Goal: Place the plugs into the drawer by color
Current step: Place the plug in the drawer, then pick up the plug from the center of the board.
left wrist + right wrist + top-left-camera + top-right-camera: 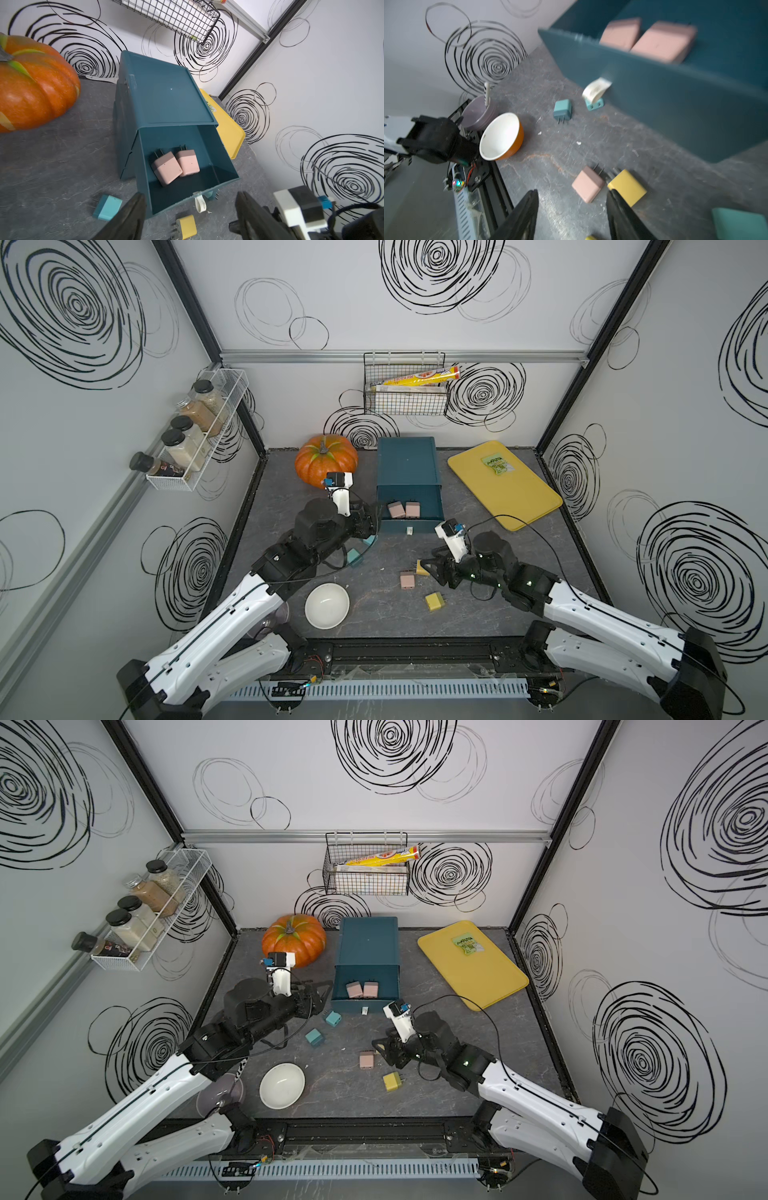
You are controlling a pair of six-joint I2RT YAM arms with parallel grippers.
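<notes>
- Teal box first: the drawer (pixel 407 464) sits upper middle in both top views, with its top compartment pulled out toward the bottom of the frame. Two pink plugs (pixel 166 170) lie inside, side by side and touching, prongs toward the back.
- So the left arm (pixel 232 614) comes in from the lower left corner and stretches up to the middle, wrist right by the open compartment's left front corner.
- The left gripper (pixel 190 197) has its jaws wide apart with nothing between them, aimed at the compartment's front edge in the wrist view.
- The right arm (pixel 602 614) comes in from the lower right corner, forearm angled toward the middle, wrist tipped down at the table (pixel 374 622).
- The right gripper (pixel 572 193) is spread too and grips nothing. One fingertip overlaps the edge of a yellow plug (pixel 627 187). Not touching, well above it, though that view's blurry.
- A loose pink plug (pixel 407 580) lies just beside that yellow one, about mid-frame.
- A second yellow plug (pixel 434 600) sits a bit lower, and two teal plugs (pixel 333 1018) sit lower left of the compartment front in a top view.
- White bowl (pixel 327 605) is lower middle-left, apart from the plugs.
</notes>
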